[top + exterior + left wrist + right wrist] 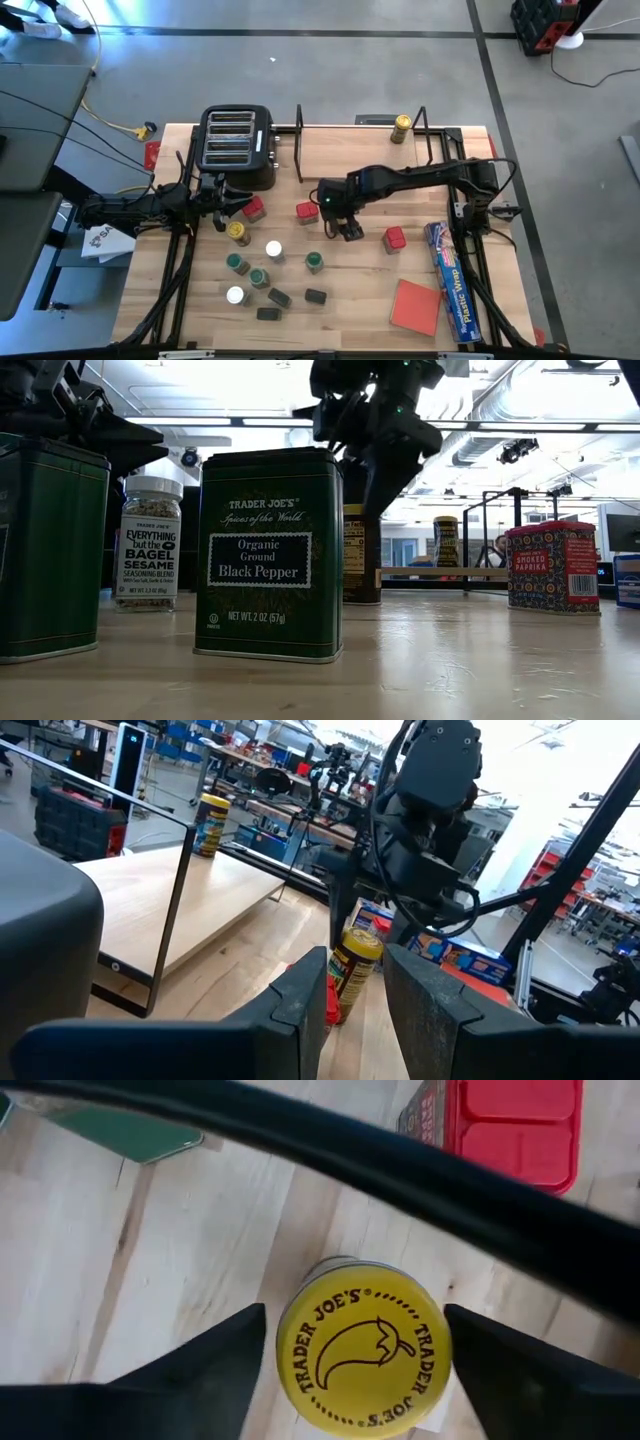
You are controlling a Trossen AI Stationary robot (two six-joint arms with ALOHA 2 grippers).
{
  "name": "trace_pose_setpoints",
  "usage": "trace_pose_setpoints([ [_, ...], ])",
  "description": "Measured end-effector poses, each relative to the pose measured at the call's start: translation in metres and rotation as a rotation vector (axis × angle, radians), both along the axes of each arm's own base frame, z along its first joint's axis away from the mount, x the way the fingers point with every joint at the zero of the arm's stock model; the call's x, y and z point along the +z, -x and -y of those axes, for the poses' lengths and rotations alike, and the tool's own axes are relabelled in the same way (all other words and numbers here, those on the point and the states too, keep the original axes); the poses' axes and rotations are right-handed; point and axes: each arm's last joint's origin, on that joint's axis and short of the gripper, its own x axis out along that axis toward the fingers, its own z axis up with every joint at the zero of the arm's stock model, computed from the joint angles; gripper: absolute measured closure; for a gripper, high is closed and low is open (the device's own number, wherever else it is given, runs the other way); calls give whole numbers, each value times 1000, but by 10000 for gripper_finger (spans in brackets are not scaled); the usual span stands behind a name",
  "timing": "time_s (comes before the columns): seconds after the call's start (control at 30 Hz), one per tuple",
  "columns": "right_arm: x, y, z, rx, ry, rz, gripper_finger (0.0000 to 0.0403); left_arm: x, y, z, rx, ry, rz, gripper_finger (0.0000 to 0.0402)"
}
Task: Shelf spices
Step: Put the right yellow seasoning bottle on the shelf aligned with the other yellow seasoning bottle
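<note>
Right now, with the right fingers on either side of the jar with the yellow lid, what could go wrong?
The right gripper has open fingers flanking the yellow-lid jar without touching; closing off-centre might tip it. The red tin close by could be bumped on the lift. The shelf has black uprights that could catch the jar. The left gripper waits beside the toaster.

Between the left tool's two dark fingers, a yellow-capped spice jar stands on the light wooden bench. The right tool hangs above it.
</note>
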Motion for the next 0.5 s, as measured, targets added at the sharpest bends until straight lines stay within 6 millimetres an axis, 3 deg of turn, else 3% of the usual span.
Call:
trace_pose_setpoints([
  [0.13,2,1,0,-55,-17,-2,190,0,0,0,0,0,0,305],
  [0.23,11,6,3,-110,-33,-13,191,0,0,0,0,0,0,305],
  [0.33,36,15,12,-183,-42,-18,191,0,0,0,0,0,0,305],
  [0.5,75,47,39,-374,3,-31,191,0,0,0,0,0,0,305],
])
